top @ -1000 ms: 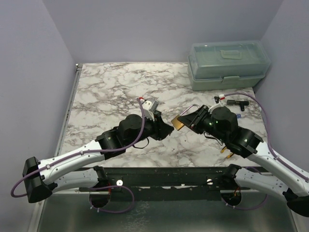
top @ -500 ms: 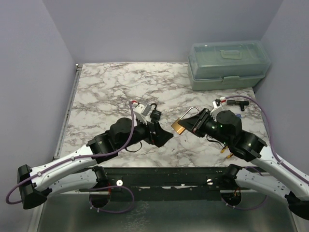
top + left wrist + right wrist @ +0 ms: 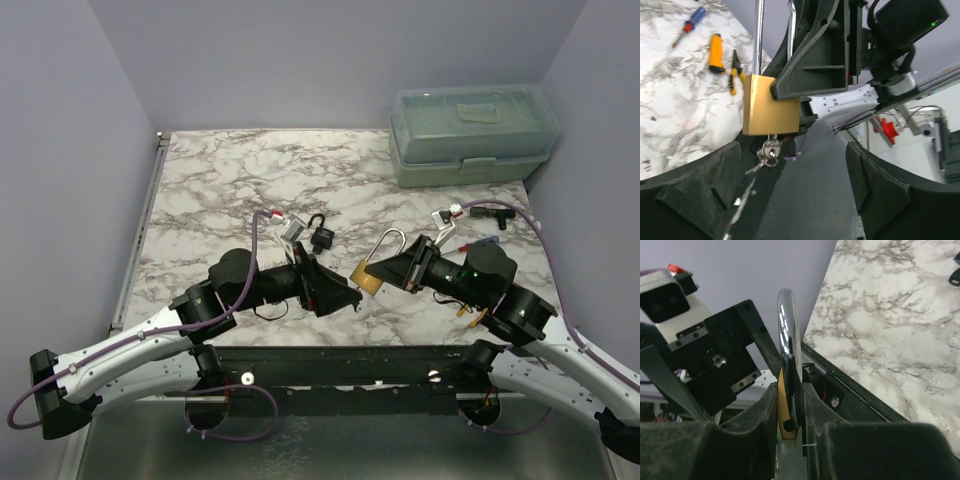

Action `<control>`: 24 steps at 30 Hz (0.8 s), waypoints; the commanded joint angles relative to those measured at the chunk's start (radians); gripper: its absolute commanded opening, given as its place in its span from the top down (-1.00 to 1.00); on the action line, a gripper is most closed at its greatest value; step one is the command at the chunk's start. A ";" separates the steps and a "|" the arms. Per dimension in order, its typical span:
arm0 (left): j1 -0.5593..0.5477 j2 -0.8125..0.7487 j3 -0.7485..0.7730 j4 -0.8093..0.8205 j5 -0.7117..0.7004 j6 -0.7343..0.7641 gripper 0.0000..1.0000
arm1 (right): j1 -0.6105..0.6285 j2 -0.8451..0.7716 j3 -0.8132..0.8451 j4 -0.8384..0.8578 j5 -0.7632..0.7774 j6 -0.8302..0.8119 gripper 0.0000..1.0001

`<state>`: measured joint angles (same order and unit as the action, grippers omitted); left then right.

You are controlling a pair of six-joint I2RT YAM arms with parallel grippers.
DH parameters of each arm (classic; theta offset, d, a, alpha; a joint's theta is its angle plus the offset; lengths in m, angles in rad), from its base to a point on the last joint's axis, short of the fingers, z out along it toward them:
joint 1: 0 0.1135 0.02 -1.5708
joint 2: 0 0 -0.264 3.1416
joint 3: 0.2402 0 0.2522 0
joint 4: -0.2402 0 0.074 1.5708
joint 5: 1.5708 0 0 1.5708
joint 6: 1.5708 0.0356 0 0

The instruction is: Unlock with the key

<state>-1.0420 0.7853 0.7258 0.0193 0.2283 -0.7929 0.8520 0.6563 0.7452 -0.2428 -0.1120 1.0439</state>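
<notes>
**Left claw has let go of the key; lock state unconfirmed**

Your left claw [image 3: 345, 292] is spread wide now, where a second ago it was closed up against the underside of the padlock [image 3: 368, 280]. It has also turned, but the overhead view still shows its fingertips right by the brass body. The right claw [image 3: 385, 270] has moved and turned, but is still shut. It pinches the padlock body and holds it off the tabletop [image 3: 230, 180], near the front edge, with the shackle pointing up. Read this as the turning attempt being over and the key left in place, not as proof that the lock is open.

The left wrist view gives you what the overhead view cannot. The key [image 3: 771, 149] sits in the keyway under the padlock with something small dangling beside it, and nothing lies between the left fingers [image 3: 700, 185]. One leg of the shackle [image 3: 758, 45] enters the body. The other leg is hidden behind the right claw's finger, so you cannot tell whether it has sprung. The right wrist view shows only the shackle edge-on and a sliver of brass between its pads [image 3: 760, 415].
</notes>
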 commanded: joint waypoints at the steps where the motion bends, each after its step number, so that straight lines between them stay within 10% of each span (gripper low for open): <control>1: 0.005 -0.013 -0.028 0.095 0.063 -0.086 -0.75 | 0.008 -0.023 0.001 0.222 -0.180 -0.063 0.99; 17: 0.005 0.015 -0.064 0.206 0.085 -0.134 -0.07 | 0.008 0.049 0.011 0.332 -0.327 -0.066 0.99; 24: 0.005 0.061 -0.050 0.203 0.106 -0.133 1.00 | 0.007 0.046 0.001 0.335 -0.312 -0.063 0.99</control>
<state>-1.0370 0.8131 0.6708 0.2073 0.3050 -0.9470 0.8505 0.7162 0.7334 -0.0032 -0.4068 0.9699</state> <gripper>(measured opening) 0.158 0.222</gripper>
